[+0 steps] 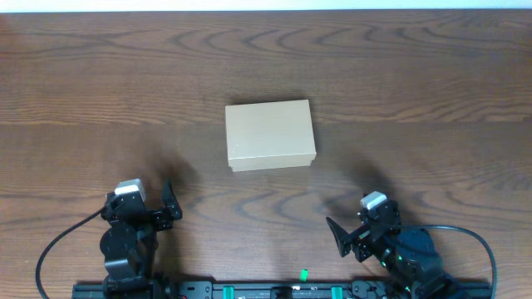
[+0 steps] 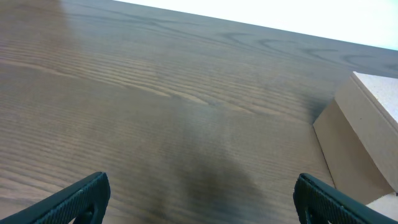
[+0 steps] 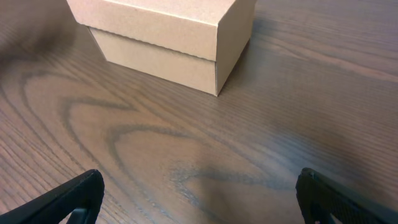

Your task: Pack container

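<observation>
The container [image 1: 270, 135] sits lid down, mid worktop [image 1: 416, 75], well apart from both arms. The left arm [image 1: 129, 241] and right arm [image 1: 407, 249] rest at the near edge, jaws spread wide and empty, probably leaving approach room.

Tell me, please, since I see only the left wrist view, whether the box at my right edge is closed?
Observer: Yes; the right wrist view shows the container with its lid down over the base.
Operator: Thank you. Is the right tool near it?
Observer: No; in its own view the right tool is open, with the container ahead, untouched.
Operator: Where does it sit overhead?
Observer: On the table, about centred left to right.
</observation>
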Controlling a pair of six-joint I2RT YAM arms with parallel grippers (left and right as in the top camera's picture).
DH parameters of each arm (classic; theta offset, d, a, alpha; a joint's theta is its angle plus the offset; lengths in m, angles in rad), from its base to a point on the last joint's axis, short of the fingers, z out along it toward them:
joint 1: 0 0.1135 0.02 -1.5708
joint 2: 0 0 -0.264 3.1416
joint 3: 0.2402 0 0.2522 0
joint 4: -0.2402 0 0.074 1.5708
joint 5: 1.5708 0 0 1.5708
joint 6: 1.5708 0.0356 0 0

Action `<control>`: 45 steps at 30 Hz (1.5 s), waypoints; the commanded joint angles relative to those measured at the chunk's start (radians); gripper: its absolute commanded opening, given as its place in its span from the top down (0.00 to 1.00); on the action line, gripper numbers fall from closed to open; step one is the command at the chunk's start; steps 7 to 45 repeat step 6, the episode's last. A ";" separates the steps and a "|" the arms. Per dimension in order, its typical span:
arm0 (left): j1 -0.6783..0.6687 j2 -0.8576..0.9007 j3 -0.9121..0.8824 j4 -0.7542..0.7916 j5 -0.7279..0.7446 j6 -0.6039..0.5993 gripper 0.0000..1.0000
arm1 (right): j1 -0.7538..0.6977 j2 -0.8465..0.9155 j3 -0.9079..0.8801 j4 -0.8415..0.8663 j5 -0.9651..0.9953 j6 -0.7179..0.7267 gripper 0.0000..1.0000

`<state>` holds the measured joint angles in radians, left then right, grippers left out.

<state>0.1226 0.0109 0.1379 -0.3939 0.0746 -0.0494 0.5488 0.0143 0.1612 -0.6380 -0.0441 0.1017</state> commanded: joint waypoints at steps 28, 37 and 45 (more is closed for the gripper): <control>-0.002 -0.006 -0.021 -0.004 -0.007 -0.006 0.05 | 0.010 -0.009 -0.007 -0.005 0.011 -0.002 0.01; -0.002 -0.006 -0.021 -0.004 -0.007 -0.006 0.05 | 0.010 -0.009 -0.007 -0.005 0.011 -0.002 0.01; -0.002 -0.006 -0.021 -0.004 -0.007 -0.006 0.05 | 0.010 -0.009 -0.007 -0.005 0.011 -0.002 0.01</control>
